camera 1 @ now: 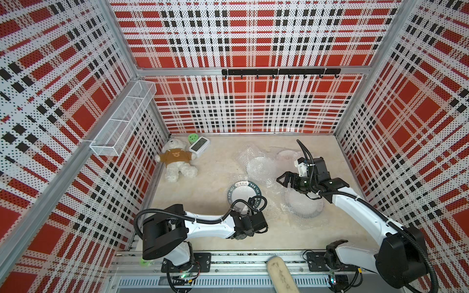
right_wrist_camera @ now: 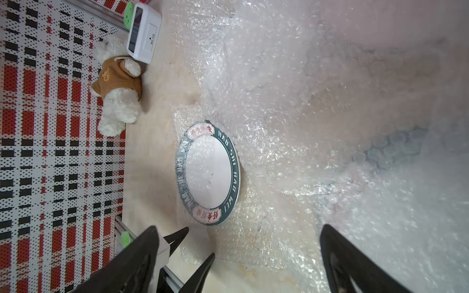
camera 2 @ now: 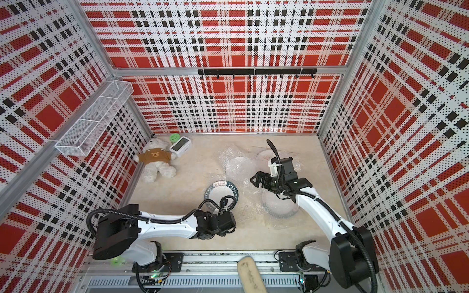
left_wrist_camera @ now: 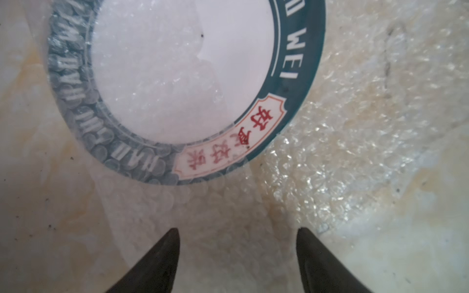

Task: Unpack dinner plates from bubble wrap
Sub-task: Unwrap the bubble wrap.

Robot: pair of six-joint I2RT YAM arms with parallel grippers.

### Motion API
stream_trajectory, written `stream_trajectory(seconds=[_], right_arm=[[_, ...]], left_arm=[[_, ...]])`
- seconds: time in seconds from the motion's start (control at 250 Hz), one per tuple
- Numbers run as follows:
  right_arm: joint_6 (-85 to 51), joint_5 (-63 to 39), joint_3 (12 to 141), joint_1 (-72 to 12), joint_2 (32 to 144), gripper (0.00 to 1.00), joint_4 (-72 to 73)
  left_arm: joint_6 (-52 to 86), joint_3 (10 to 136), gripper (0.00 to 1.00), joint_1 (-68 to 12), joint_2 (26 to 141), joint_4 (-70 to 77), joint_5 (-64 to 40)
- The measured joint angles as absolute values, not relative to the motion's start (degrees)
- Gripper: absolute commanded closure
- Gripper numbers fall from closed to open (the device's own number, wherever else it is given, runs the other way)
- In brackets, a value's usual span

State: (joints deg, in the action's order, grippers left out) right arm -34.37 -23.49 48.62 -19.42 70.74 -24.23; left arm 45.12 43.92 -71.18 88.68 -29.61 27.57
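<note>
A: What lies at the far left corner of the surface (camera 1: pixel 210 175)?
B: A white teddy bear (camera 1: pixel 177 162) in a brown jumper, emblem upward. Just beside its arm is a white display unit (camera 1: pixel 199 146), and behind that a round green item (camera 1: pixel 193 137) with a face.
A: And the walls?
B: They are perforated plaid panels (camera 1: pixel 241 38) in red, black and white. A white mesh basket (camera 1: pixel 121 121) hangs on the left wall and a black hook rail (camera 1: pixel 280 71) on the back wall. A pale rounded object (camera 1: pixel 280 274) lies at the front edge.

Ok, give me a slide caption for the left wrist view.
Open left gripper above bubble wrap, near a dark-rimmed lettered plate half covered by the wrap.
</note>
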Motion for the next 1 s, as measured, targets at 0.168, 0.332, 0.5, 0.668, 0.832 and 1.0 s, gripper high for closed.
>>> stream_trajectory(seconds=[0.168,0.332,0.5,0.668,0.832,1.0], right_arm=[[-35.59,-24.67,48.01,-19.73,72.40,0.00,-20.86],[-36.05,-25.23,47.11,-19.90,73.01,0.00,-19.81],[-36.58,-25.52,47.09,-19.90,73.12,0.00,-18.94],[-37.04,-25.98,46.00,-19.90,73.14,0.00,-17.23],[-37.50,-26.68,44.82,-19.92,73.58,0.00,-16.40],[-37.76,-27.03,44.80,-19.92,73.97,0.00,-15.64]], left_arm=[[47.64,44.80,0.35,-71.50,89.60,-30.70,29.08],[49.52,44.80,0.38,-71.55,90.04,-31.99,29.69],[50.26,44.80,0.40,-71.57,91.13,-32.14,30.04],[51.07,45.19,0.52,-71.57,92.31,-32.12,30.17],[52.14,45.28,0.71,-71.57,92.31,-32.64,30.46],[53.65,45.28,0.94,-71.83,90.91,-33.52,31.09]])
